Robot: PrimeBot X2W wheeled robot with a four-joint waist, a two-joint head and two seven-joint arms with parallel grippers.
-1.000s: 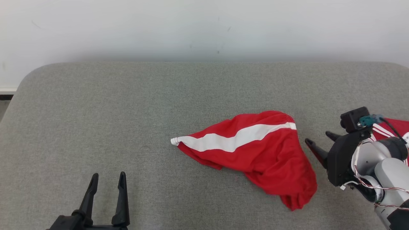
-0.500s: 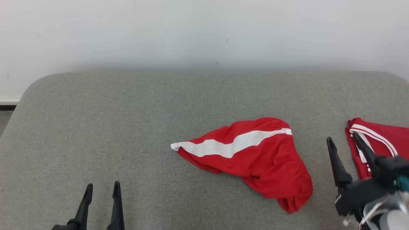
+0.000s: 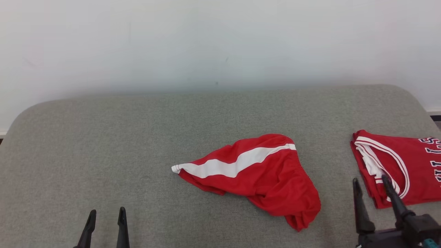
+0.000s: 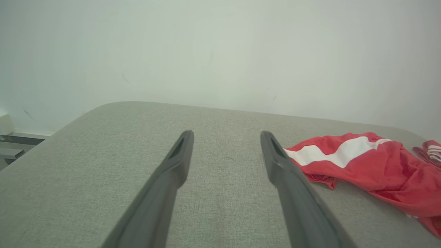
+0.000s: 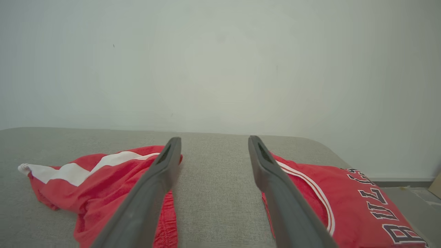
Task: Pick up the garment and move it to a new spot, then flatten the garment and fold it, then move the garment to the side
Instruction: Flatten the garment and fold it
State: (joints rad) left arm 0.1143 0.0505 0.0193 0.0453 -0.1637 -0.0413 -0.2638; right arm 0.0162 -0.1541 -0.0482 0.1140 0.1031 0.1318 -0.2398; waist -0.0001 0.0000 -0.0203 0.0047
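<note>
Crumpled red garment [image 3: 268, 182] lies on grey surface [image 3: 103, 144], red jersey [image 3: 417, 165] well apart

Left claw [image 3: 106, 210], right claw [image 3: 369, 179]: long black tapered fingers; teal part [image 3: 428, 244] on right base.

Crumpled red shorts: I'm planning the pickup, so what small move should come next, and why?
Probably ease the right gripper leftward over the red shorts. It is open and empty, poised between them and the folded jersey, and the shorts lie bunched and untouched on the grey cushion.
</note>
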